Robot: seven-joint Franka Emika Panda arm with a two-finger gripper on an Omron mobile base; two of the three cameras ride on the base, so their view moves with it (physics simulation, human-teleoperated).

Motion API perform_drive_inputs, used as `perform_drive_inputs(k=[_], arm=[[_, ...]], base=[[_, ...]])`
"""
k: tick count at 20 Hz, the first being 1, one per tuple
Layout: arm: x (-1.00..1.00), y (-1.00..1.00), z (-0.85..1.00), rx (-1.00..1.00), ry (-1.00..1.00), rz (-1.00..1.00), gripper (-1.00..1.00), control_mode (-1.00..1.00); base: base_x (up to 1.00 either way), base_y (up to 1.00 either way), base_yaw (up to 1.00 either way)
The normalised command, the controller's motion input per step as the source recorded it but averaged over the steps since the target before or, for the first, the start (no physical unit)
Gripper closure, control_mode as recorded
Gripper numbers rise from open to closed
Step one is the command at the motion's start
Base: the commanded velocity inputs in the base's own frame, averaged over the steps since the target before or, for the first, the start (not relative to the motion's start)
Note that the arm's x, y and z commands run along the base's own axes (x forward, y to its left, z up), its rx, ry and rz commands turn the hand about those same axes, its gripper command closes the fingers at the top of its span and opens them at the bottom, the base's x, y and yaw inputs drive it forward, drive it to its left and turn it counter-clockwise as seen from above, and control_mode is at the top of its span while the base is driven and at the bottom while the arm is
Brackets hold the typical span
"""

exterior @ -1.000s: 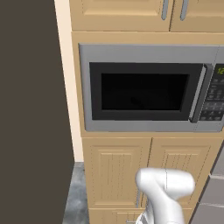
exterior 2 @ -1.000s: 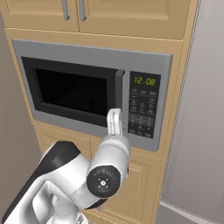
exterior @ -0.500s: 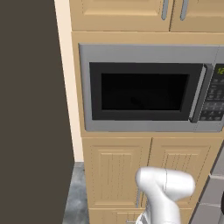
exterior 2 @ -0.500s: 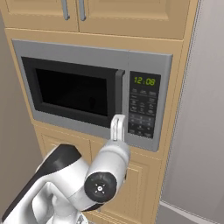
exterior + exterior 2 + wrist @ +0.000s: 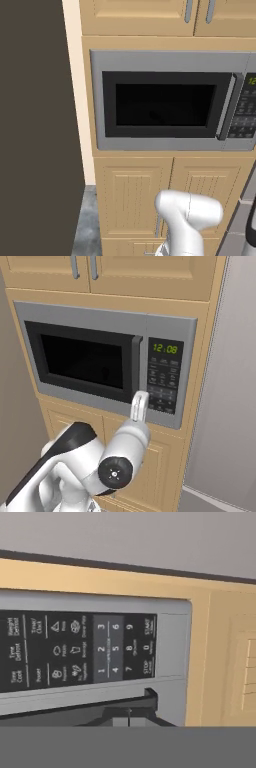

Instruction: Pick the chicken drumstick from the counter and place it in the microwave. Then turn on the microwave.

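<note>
Wooden cabinets [image 5: 165,466] frame everything; nearest, the clenched, empty tool [image 5: 140,406] hovers before the keypad [image 5: 164,381] — start apparently unpressed. Beyond, the microwave [image 5: 165,102] is closed (drumstick presumably inside, unseen through dark glass).

The microwave [image 5: 105,356] is faced with a matt grey, metal-looking frame; its door window [image 5: 162,104] is finished in smooth, dark, faintly glossy glass. The keypad panel [image 5: 80,649] is seen as matt black with pale printed legends. The surrounding cabinets [image 5: 135,195] are rendered in light wood of smooth, satin finish, with 2 brushed grey handles [image 5: 82,266] above. The gripper [image 5: 139,406] casing appears as smooth white plastic.
</note>
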Motion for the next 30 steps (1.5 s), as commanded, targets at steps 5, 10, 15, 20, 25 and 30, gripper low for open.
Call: perform_drive_inputs(k=[5, 10, 15, 20, 25, 30], arm=[[0.11, -0.16, -0.09, 0.08, -0.02, -0.03, 1.00, -1.00], [0.13, -0.13, -0.07, 0.07, -0.03, -0.03, 1.00, -1.00], [0.16, -0.03, -0.11, 0.05, -0.03, -0.01, 1.00, -1.00], [0.18, -0.02, -0.10, 0.05, -0.02, 0.00, 1.00, -1.00], [0.16, -0.10, -0.06, 0.06, -0.01, 0.00, 1.00, -1.00], [0.15, -0.11, -0.06, 0.06, -0.01, 0.00, 1.00, -1.00]], base=[[0.00, 0.00, 0.00], [0.00, 0.00, 0.00], [0.00, 0.00, 0.00], [0.00, 0.00, 0.00], [0.00, 0.00, 0.00], [0.00, 0.00, 0.00]])
